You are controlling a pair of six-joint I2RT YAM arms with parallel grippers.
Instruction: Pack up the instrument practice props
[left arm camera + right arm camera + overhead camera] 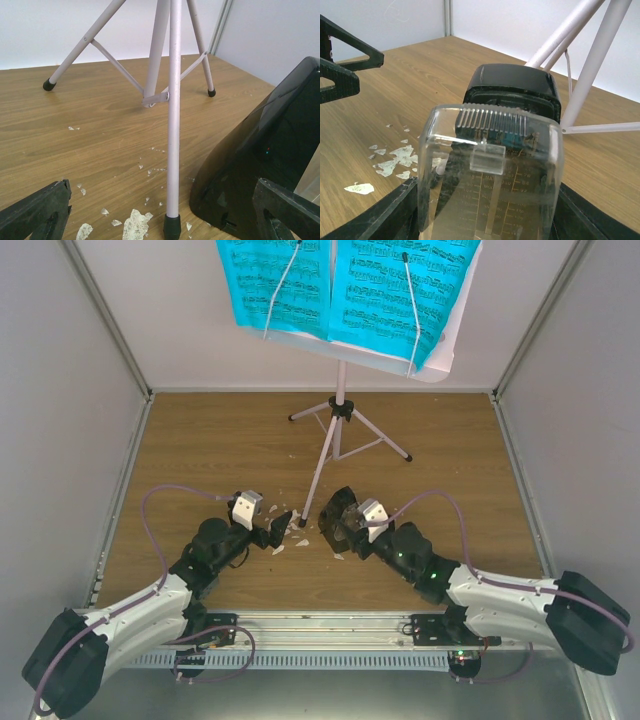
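**Packing barely begun: music stand (340, 390) stands rigged, blue sheets (390, 290) on it.**
Right gripper (487, 215) clasps the metronome (510, 100); left gripper (284, 524) gapes wide beside a tripod foot (172, 226).

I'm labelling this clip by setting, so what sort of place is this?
Probably a lab robot test cell, staged as a music corner: plain white panel walls enclose a wooden table, a music stand and a metronome.
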